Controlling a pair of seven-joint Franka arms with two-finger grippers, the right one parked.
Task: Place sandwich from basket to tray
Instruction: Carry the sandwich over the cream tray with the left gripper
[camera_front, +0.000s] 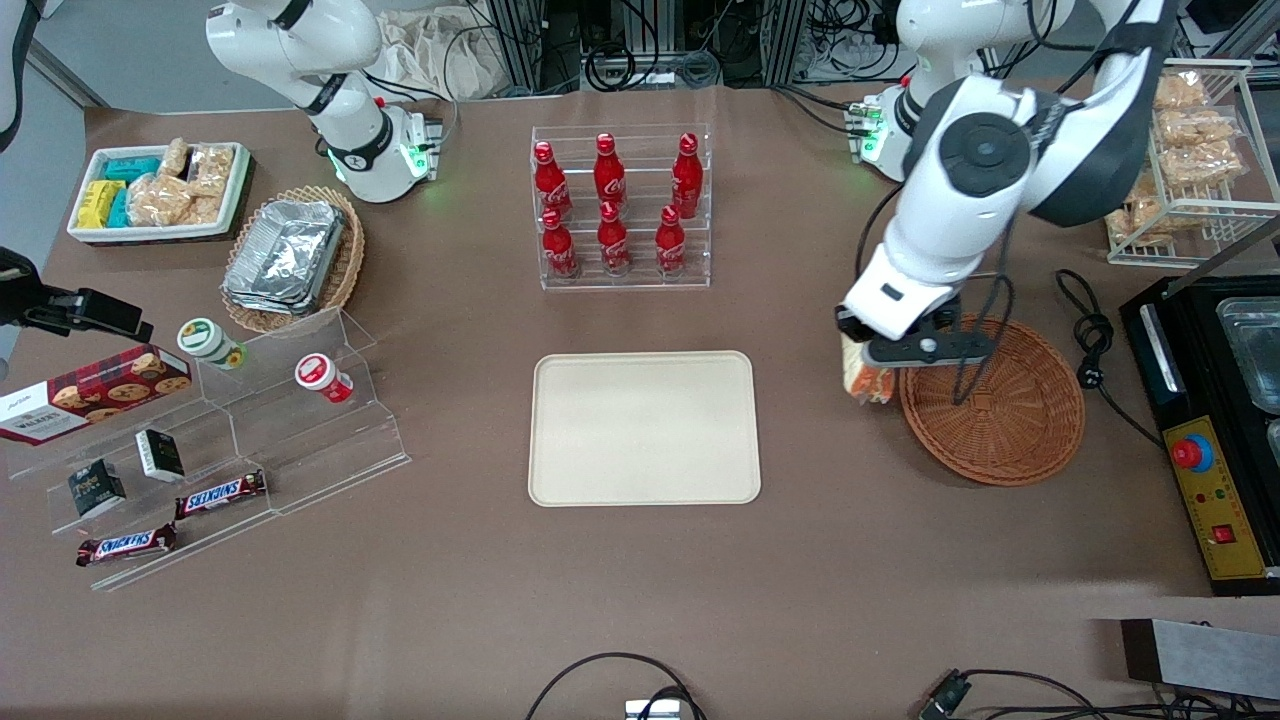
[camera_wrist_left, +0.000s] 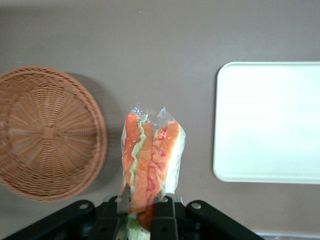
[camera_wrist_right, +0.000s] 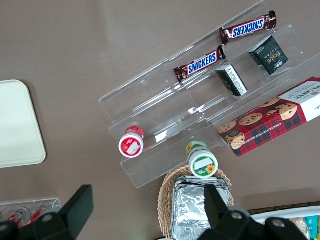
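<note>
My left gripper (camera_front: 880, 362) is shut on the sandwich (camera_front: 866, 378), a wrapped wedge with orange-red and green filling, and holds it above the table beside the rim of the round reddish-brown basket (camera_front: 1000, 420), between the basket and the cream-beige tray (camera_front: 643, 427). In the left wrist view the sandwich (camera_wrist_left: 150, 160) hangs between the black fingers (camera_wrist_left: 165, 217), with the empty basket (camera_wrist_left: 47, 132) to one side and the bare tray (camera_wrist_left: 270, 120) to the other. The tray lies flat in the middle of the table with nothing on it; a corner of it also shows in the right wrist view (camera_wrist_right: 17, 125).
A clear rack of red cola bottles (camera_front: 620, 205) stands farther from the front camera than the tray. A black appliance (camera_front: 1215, 430) and power cable (camera_front: 1090, 335) lie beside the basket at the working arm's end. Clear stepped shelves with snacks (camera_front: 200, 450) stand toward the parked arm's end.
</note>
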